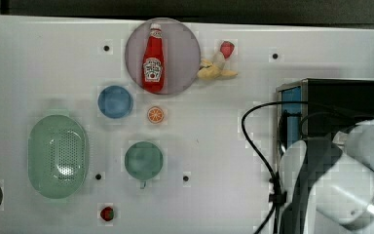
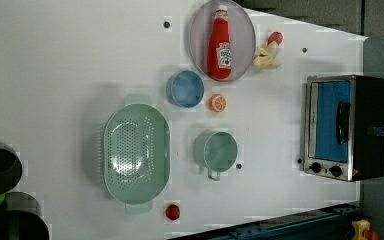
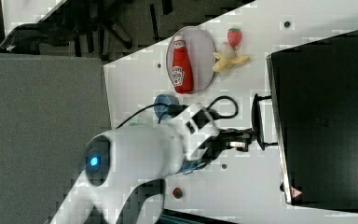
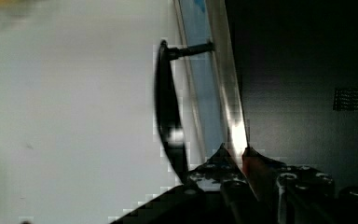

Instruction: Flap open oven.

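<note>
Standing at the top view's right edge of the white table (image 1: pixel 39 53), the oven (image 3: pixel 321 116) is a boxy, rigid appliance with a black top, a silver frame and a blue-tinted glass door that looks shut. It is probably heavy enough to stay put while the door swings, though a hard pull could drag it across the smooth table. The glass is fragile and slick, so the place to take hold is the dark bar handle (image 3: pixel 256 122), which stands off the door on two posts and should be stiff enough to pull on.

In the right view the tool (image 3: pixel 255 138) sits at the lower part of that handle, its jaws narrowed nearly together; they are not yet around the bar, which is still outside them. The wrist view shows the handle running just beside the door's bright metal edge.

Among the containers, the grey plate (image 1: pixel 185 63) carries a ketchup bottle (image 1: pixel 154 58) lying flat. The blue bowl (image 1: pixel 115 101), the green cup (image 1: pixel 143 160) and the green perforated colander (image 1: pixel 58 156) all look empty. An orange slice (image 1: pixel 155 114), a peeled banana (image 1: pixel 214 70) and two strawberries (image 1: pixel 227 48) lie loose on the table.
</note>
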